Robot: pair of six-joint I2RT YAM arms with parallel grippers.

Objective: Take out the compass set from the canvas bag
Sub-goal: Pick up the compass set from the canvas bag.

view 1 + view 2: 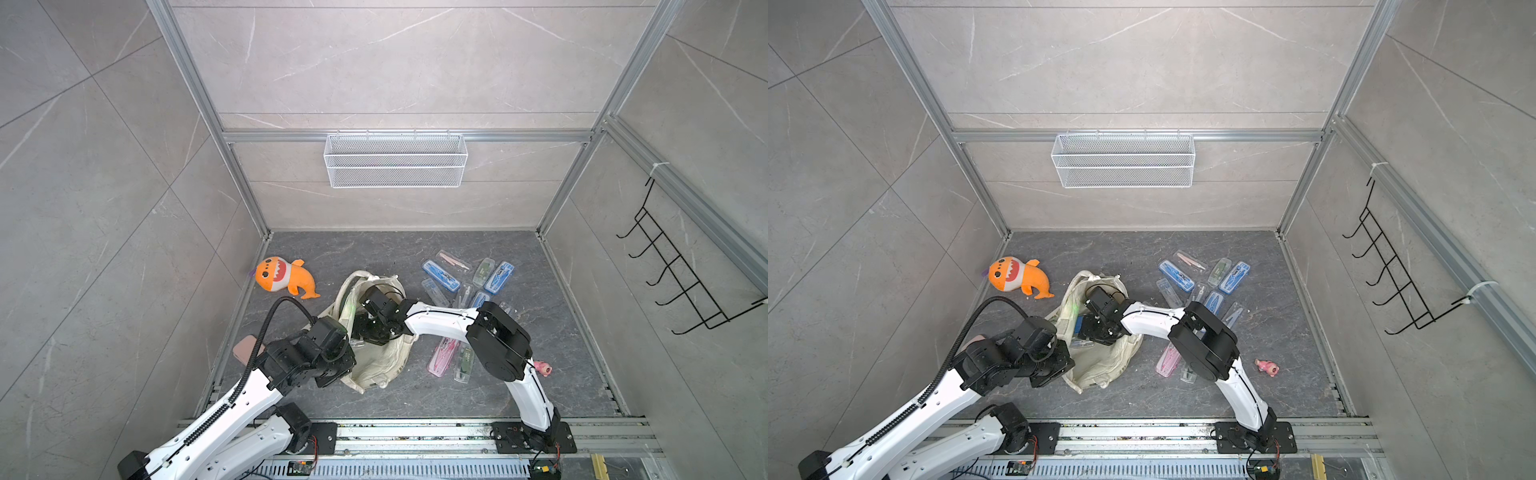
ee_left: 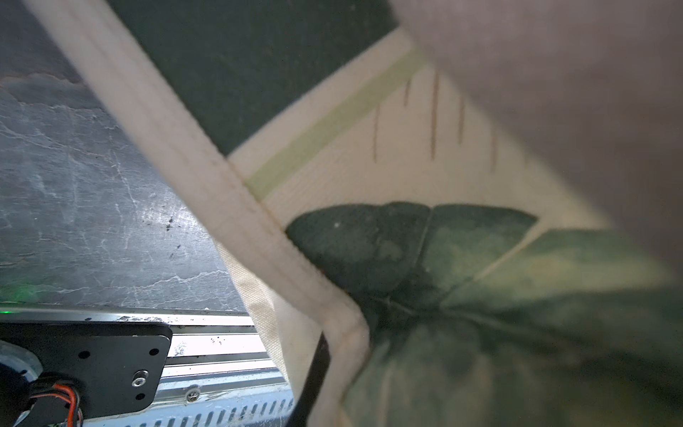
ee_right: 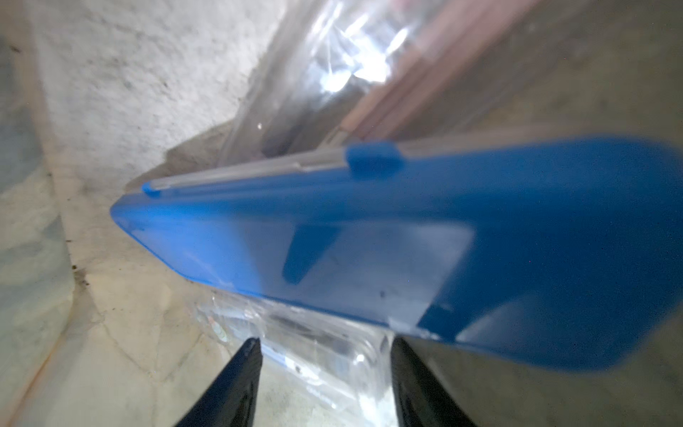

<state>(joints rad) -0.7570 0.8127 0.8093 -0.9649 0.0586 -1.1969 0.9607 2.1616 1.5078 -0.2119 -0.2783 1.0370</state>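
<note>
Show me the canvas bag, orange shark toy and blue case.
canvas bag (image 1: 382,365), a top view, bare cream fabric.
orange shark toy (image 1: 295,279), a top view, its body.
blue case (image 3: 369,229), right wrist view, its flat side.

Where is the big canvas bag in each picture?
Top view: canvas bag lies mid-table.
Top view: same spot.
Left wrist: fills most of the picture, cream strap and green print.
Right wrist: its cream inside, behind a blue case.
Shared landmark: the dark stone table in both top views and the left wrist view.
</note>
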